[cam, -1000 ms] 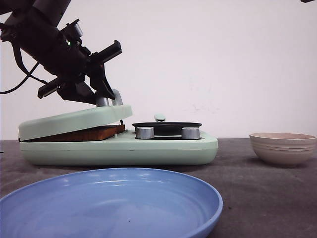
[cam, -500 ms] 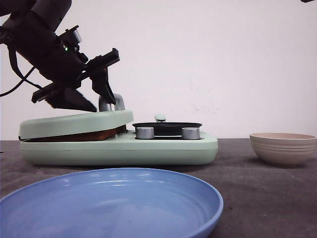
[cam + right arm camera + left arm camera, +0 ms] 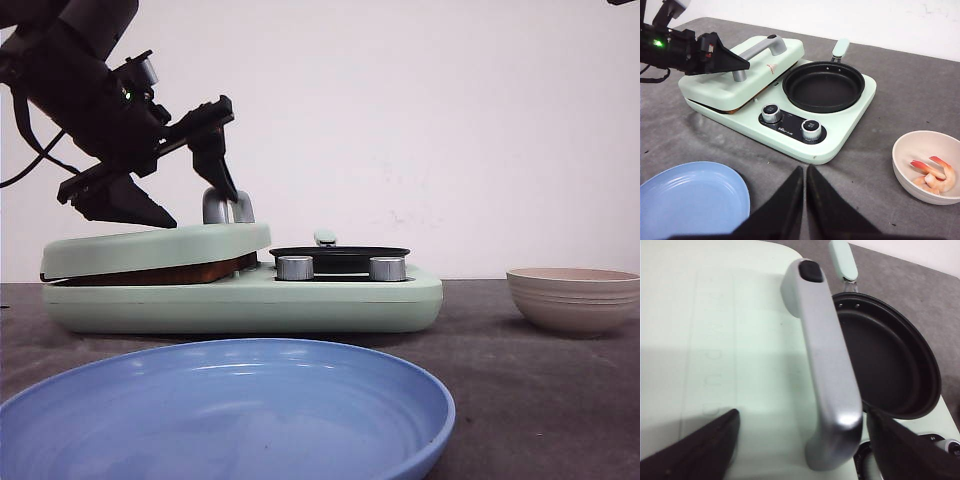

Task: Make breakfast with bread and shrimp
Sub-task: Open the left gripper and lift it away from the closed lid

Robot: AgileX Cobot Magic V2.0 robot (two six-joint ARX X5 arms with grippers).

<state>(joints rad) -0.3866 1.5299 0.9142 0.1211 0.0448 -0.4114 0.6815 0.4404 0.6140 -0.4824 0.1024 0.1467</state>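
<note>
L arm (image 3: 90, 95): matte black housing w/ a grey cylindrical segment at the top edge, blocky stepped body. Small green LED (image 3: 127, 96) lit on its side; a short silver-capped knob sits just above. Black cable (image 3: 28, 135) loops off the far-left side. Left gripper (image 3: 185, 195): two black wedge fingers (image 3: 125, 203), tapering to sharp points, joined by a flat black rail. Right gripper (image 3: 805, 200): same black tapered fingers, smooth matte faces, no markings visible. Screws too small to tell.
</note>
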